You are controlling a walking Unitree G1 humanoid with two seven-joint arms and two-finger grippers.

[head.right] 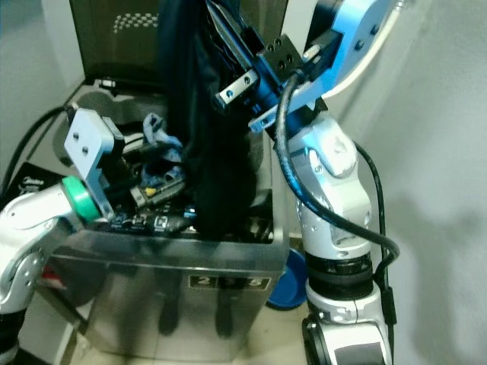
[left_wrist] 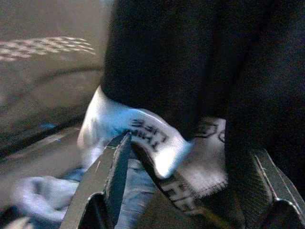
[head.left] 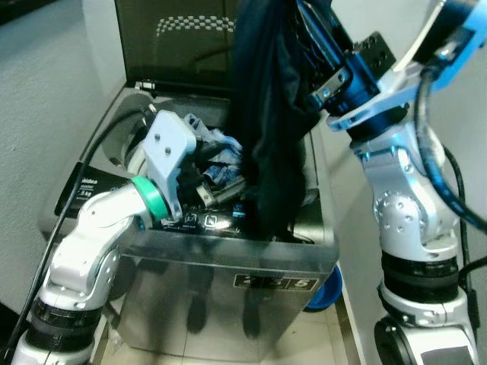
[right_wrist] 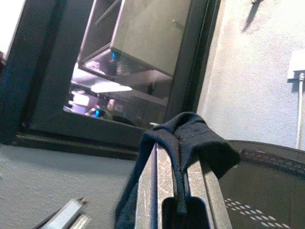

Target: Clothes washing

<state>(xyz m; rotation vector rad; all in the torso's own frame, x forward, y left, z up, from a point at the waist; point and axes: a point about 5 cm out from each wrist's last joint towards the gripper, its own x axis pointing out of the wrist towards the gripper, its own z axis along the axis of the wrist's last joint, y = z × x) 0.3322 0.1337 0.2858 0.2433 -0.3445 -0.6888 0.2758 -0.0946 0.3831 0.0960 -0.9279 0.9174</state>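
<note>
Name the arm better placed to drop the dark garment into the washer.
Right. The right claw is shut on the dark garment, which hangs over the open washing machine. The left claw is above the opening, over the clothes inside.

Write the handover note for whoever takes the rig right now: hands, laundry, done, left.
Right hand: raised above the washing machine, shut on a black garment that hangs down into the open top.
Left hand: above the tub's opening, open, fingers either side of a white printed cloth and the black garment's lower part.
Lid is up; blue and white clothes lie inside.
Done: lid opened, some laundry loaded.
Left: lower and release the black garment, withdraw both hands, close the lid, start the wash.
</note>
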